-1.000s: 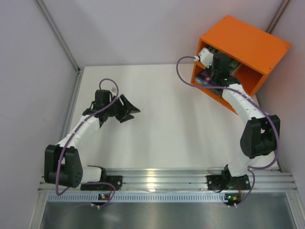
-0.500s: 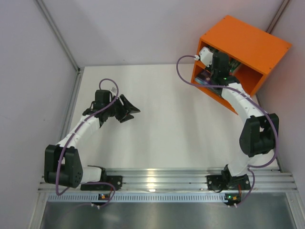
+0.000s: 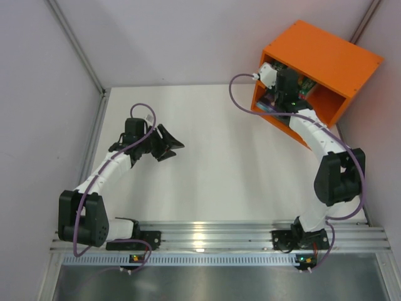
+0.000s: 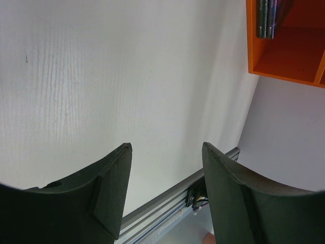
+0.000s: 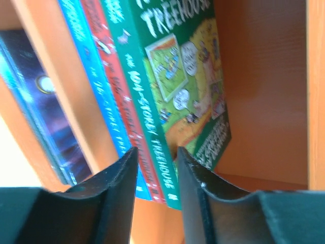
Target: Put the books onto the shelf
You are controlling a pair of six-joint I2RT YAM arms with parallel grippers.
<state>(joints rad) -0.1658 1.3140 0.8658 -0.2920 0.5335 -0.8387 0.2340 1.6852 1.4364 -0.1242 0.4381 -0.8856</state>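
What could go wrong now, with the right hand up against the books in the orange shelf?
1. The green illustrated paperback leans inside the bright orange wooden shelf with open space beside it, so it may topple sideways.
2. The right hand has its fingers on either side of the spines of the green paperback and the red paperback. Pulling back carelessly could drag them out again.

Left arm (image 3: 105, 168) & right arm (image 3: 319, 139): white tube links w/ black joint housings, big black elbow blocks, black base brackets (image 3: 135, 237). Thin purple cable (image 3: 230, 91) loops along each. White module (image 3: 268, 74) at right wrist. Left pincer (image 4: 166, 152), right pincer (image 5: 156, 162): matte black, smooth curved fingers (image 4: 109, 193).
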